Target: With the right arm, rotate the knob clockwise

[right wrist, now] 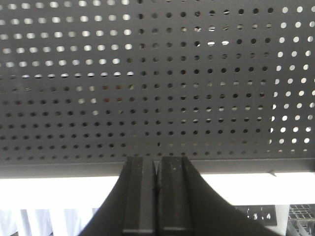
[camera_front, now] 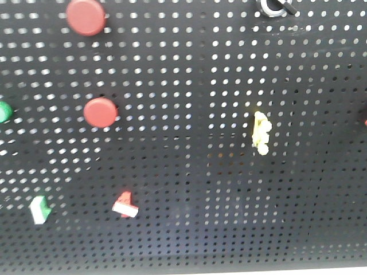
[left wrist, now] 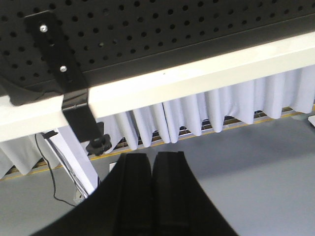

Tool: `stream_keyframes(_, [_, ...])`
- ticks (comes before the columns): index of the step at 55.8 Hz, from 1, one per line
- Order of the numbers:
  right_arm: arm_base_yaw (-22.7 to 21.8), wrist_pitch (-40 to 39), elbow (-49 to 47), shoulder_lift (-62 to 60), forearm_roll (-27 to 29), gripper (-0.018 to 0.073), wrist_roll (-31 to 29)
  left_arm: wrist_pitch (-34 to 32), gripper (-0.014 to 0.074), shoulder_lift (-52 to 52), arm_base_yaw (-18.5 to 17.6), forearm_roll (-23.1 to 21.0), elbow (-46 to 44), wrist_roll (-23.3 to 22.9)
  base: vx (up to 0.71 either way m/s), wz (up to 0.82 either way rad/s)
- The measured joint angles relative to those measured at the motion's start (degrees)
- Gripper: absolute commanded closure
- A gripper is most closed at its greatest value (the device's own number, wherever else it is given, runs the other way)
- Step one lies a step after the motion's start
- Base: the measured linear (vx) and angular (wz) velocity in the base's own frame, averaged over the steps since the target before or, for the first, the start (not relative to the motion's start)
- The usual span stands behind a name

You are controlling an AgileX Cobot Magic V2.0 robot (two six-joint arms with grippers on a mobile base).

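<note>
**Fingers (right wrist: 140, 201) shut flat together on the right gripper (right wrist: 156, 196), knob (camera_front: 269, 11) at the board's top edge**

Both dark, angular fingers of the right gripper meet along a thin seam with nothing between them. They are matte and slab-sided. They point at the lower strip of the pegboard (camera_front: 189, 189), just above a white ledge (right wrist: 59, 189). The left gripper (left wrist: 152, 191) looks the same, its fingers pressed together. It points below the board toward a white table edge (left wrist: 197, 73), pleated white cloth (left wrist: 221, 113) and grey floor (left wrist: 256, 172).

The pegboard is a black metal sheet punched with even rows of small round holes. The knob sits at the very top of the front view, right of centre, and the frame cuts it off. A silvery-white ring arc and a short black bar show.

Two flat, round red discs (camera_front: 86, 16) (camera_front: 100, 112) sit on the left, and a green button (camera_front: 3, 112) sits at the left edge. A lumpy yellow piece (camera_front: 261, 133) hangs below the knob, well apart from it. Lower left are a red-and-white block (camera_front: 124, 205) and a green-and-white block (camera_front: 39, 209).

A glossy black bracket (left wrist: 59, 54) with two screws clamps the board to the table edge. Small white marks (right wrist: 256, 212) low in the right wrist view are too small to read.
</note>
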Motion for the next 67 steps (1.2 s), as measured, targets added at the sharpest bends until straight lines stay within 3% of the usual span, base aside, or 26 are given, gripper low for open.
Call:
stream_keyframes(50, [0.0, -0.1, 0.0, 0.0, 0.1, 0.0568, 0.0, 0.0, 0.0603, 0.0, 0.0, 0.0, 0.0, 0.0, 0.0, 0.01])
stream_keyframes(61, [0.0, -3.5, -0.4, 0.0, 6.1, 0.0568, 3.3, 0.0, 0.0603, 0.0, 0.0, 0.0, 0.0, 0.0, 0.0, 0.0])
stream_keyframes(67, [0.0, -2.8, -4.1, 0.0, 6.3, 0.0568, 3.4, 0.0, 0.0603, 0.0, 0.0, 0.0, 0.0, 0.0, 0.0, 0.0])
